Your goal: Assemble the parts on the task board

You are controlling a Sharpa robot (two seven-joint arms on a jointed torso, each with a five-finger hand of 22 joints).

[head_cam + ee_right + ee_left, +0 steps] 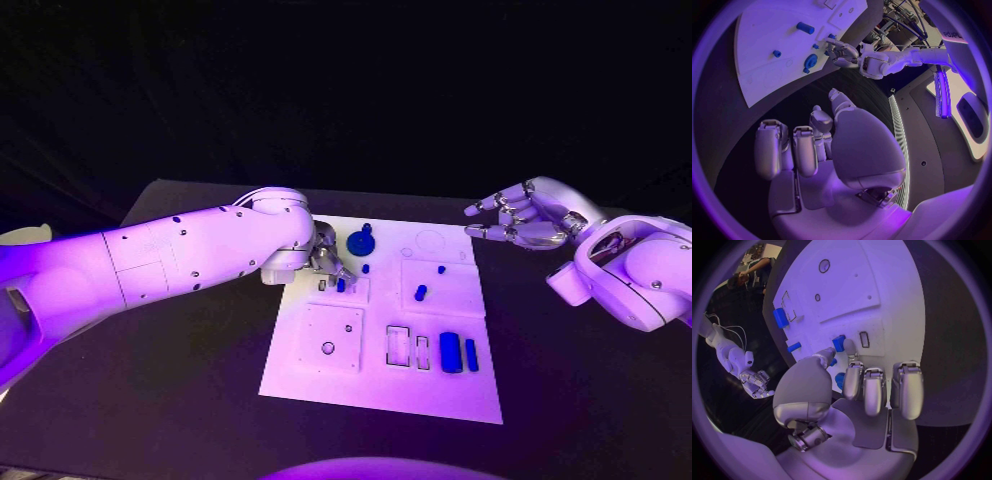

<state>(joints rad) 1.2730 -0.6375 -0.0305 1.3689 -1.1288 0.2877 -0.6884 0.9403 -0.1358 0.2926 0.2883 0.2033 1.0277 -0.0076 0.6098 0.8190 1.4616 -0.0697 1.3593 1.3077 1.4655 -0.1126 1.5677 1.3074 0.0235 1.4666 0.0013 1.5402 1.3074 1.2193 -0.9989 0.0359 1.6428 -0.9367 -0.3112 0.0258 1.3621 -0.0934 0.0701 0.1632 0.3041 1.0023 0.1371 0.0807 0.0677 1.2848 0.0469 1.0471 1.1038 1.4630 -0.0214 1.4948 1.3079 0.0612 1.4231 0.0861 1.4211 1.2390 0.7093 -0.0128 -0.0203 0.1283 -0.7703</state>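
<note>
The white task board (378,385) lies mid-table. My left hand (329,262) hovers over its upper left part; in the left wrist view its thumb and a fingertip (849,347) close on a small blue part (839,343) beside a narrow slot (864,339). That part also shows just under the fingers (340,284). A round blue part (361,240) stands at the board's far edge. Small blue pegs (420,293) stand mid-board, and two long blue parts (451,352) lie near the right edge. My right hand (522,218) hangs off the board's far right corner, fingers apart, holding nothing.
A raised square plate with holes (329,338) and rectangular slots (398,344) occupy the board's near half. Black table (173,400) surrounds the board. In the right wrist view the board (761,70) and my left hand (845,52) lie beyond my right hand (817,150).
</note>
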